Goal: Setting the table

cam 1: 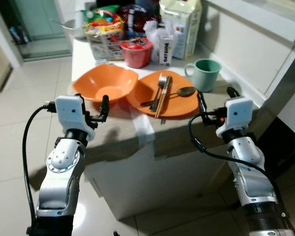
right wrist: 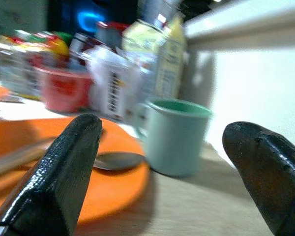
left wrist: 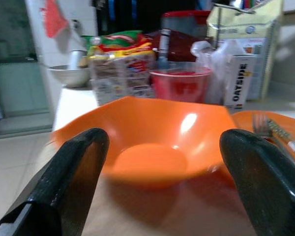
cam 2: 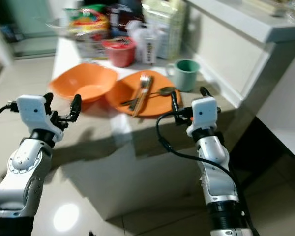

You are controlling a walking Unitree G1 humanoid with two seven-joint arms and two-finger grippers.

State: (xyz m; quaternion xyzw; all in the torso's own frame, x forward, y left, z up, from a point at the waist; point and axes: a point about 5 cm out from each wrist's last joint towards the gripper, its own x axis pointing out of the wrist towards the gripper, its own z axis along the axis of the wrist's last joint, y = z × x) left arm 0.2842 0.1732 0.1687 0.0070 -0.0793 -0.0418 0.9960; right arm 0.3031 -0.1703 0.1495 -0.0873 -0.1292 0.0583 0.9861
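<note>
An orange bowl sits on the counter beside an orange plate that carries a fork, chopsticks and a spoon. A green mug stands to the right of the plate. My left gripper is open at the counter's front edge, just short of the bowl. My right gripper is open near the plate's right rim, facing the mug and the spoon.
Behind the dishes stand a red cup, an oat drink carton, snack bags and a large pale bag. A white wall ledge runs along the counter's right side. Tiled floor lies to the left.
</note>
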